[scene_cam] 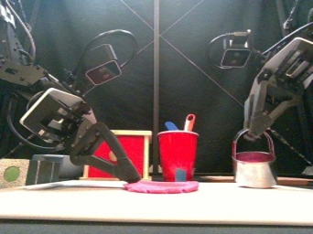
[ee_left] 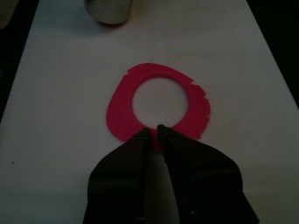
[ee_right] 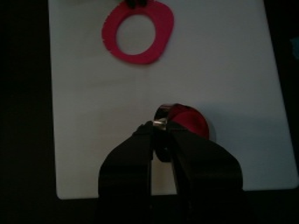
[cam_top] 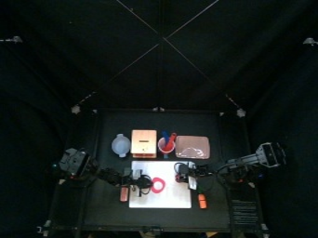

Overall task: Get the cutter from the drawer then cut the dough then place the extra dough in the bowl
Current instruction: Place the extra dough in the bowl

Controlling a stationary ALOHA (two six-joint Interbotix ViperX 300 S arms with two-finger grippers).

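White cutting board (ee_left: 59, 87) bears dough ring (ee_left: 117, 105), edge hidden under left pincer (ee_left: 156, 129).

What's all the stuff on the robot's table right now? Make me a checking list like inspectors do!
Surface: white cutting board, lying flat.
Job's things: dough ring flat on the board; cutter standing on the board, red dough showing inside; blue-grey bowl and wooden box behind the board.
Clutter: red cup holding toy knives; pink tray.
Grippers: left gripper, jaws shut on the ring's edge; right gripper, jaws shut on the cutter's wire handle.
Cables: black ones looping along both arms.
Surroundings: black curtains.
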